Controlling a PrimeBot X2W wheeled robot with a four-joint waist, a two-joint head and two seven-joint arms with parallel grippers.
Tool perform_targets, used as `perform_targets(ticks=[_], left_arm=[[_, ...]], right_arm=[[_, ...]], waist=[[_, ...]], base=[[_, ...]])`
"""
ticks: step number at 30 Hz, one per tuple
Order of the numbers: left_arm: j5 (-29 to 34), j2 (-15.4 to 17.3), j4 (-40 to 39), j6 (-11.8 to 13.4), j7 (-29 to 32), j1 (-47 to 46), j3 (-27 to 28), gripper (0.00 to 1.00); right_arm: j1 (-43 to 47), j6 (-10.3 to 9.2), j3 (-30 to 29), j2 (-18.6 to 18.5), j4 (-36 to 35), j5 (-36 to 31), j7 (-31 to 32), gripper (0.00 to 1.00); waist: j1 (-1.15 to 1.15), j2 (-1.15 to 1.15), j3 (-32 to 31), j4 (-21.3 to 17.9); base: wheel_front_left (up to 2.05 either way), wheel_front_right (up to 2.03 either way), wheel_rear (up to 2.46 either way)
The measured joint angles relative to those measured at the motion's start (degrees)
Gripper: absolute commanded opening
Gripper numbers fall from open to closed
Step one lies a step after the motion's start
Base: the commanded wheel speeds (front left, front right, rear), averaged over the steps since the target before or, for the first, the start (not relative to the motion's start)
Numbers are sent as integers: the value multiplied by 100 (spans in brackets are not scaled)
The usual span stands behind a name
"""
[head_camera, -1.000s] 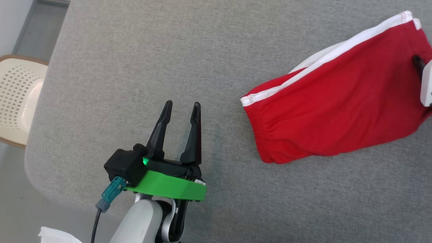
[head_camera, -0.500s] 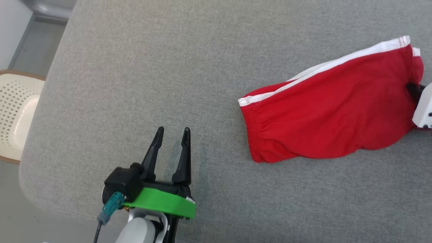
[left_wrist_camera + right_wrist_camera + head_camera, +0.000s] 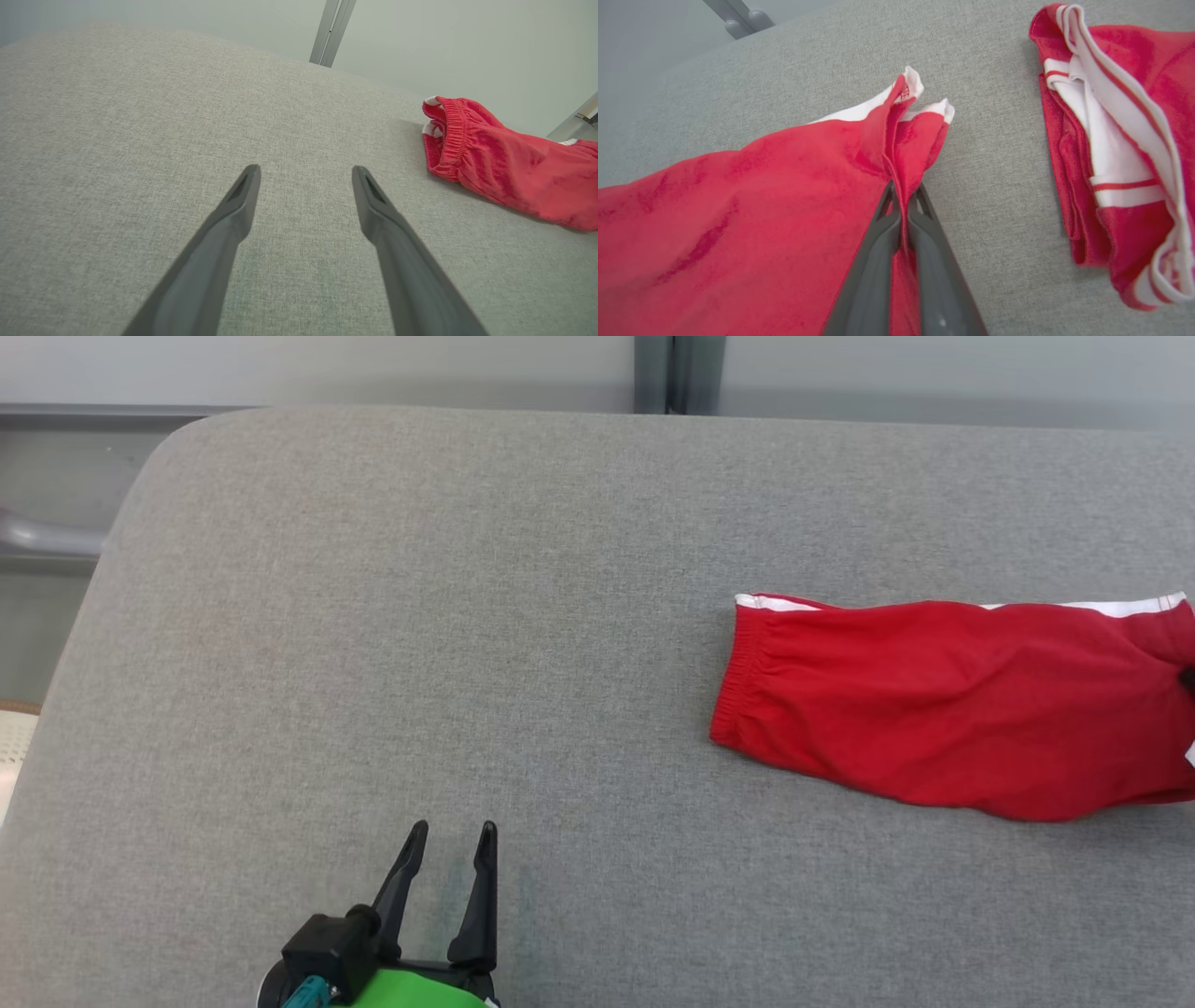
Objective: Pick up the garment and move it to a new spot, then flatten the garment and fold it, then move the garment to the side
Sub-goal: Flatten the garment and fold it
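Where the shorts (image 3: 952,700) lie: on the grey surface (image 3: 373,616), toward the robot's right, stretched long and fairly flat, running out of the head view at its right edge.
Colour: red, with white trim.
Waistband (image 3: 742,677): the gathered elastic end, turned toward the robot's left, resting on the surface.
Stripe (image 3: 1120,607): white, along the far edge of the shorts in the head view.
Right gripper (image 3: 903,189): clamped on a pinched-up fold of the shorts; red cloth passes between the two fingers and rises in a ridge past their tips.
Hem corners (image 3: 924,98): two white-tipped points just beyond that ridge, standing up off the surface.
Left gripper (image 3: 454,826): fingers spread, nothing between them, over bare grey near the robot's edge of the surface.
Gap: the left gripper is well apart from the shorts; in the left wrist view the waistband lies up and to the right of the fingertips.
Second cloth (image 3: 1111,154): in the right wrist view, a crumpled red-and-white heap lies beside the held fold, across a strip of bare grey; I cannot tell whether it joins the shorts.
Backdrop: a pale wall (image 3: 327,369) with a grey post (image 3: 667,373) beyond the far edge.
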Motion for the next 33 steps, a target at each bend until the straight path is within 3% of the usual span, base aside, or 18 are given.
perform_targets(ticks=[7,12,18,22,33], left_arm=[[-205,1,-96,32,0,46,-138,100],[-333,1,-63,80,0,35,-310,100],[-419,1,34,129,0,-60,-453,100],[-417,1,94,135,0,-155,-466,100],[-407,1,271,127,0,-308,-485,100]], right_arm=[[-15,-3,-193,-192,-172,49,-81,0],[-41,-3,461,-165,-818,53,257,0],[-12,-2,1603,299,-1673,327,795,0],[-41,-3,2087,600,-1788,353,931,0],[-252,-3,2276,1112,-1299,90,545,0]], waist=[[0,0,-129,-96],[0,0,-120,-44],[0,0,-114,52],[0,0,-70,82],[0,0,76,189]], base=[[0,0,0],[0,0,0],[0,0,0],[0,0,0],[0,0,0]])
